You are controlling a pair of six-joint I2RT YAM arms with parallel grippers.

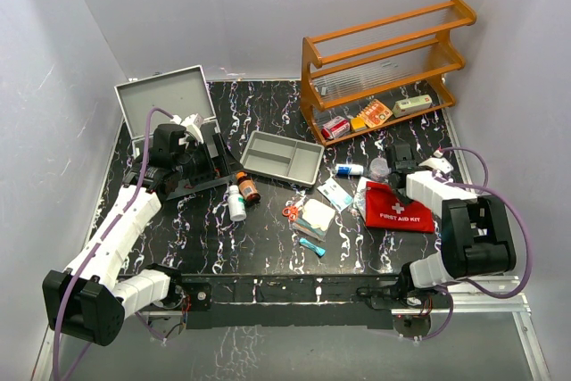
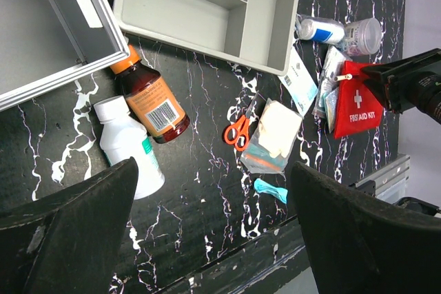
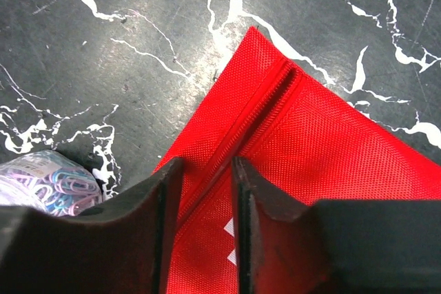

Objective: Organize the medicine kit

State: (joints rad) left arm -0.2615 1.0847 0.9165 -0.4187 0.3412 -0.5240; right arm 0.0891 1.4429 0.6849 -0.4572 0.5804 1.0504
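Note:
A red first aid kit pouch (image 1: 398, 207) lies on the black marble table at the right; it also shows in the left wrist view (image 2: 358, 105). My right gripper (image 1: 401, 160) is at its far edge. In the right wrist view the jaws (image 3: 207, 163) are nearly closed around the pouch's zipper ridge (image 3: 310, 142). My left gripper (image 1: 198, 134) is wide open and empty (image 2: 213, 166), held above the table beside the open metal case (image 1: 165, 100). A brown bottle (image 2: 150, 105), a white bottle (image 2: 127, 146) and orange scissors (image 2: 239, 131) lie below it.
A grey divided tray (image 1: 282, 157) sits mid-table. A gauze packet (image 1: 318, 214), a teal item (image 1: 312, 245), a small tube (image 1: 350, 169) and a clear tub of paper clips (image 3: 48, 180) lie around. A wooden shelf (image 1: 384, 60) with boxes stands at the back right.

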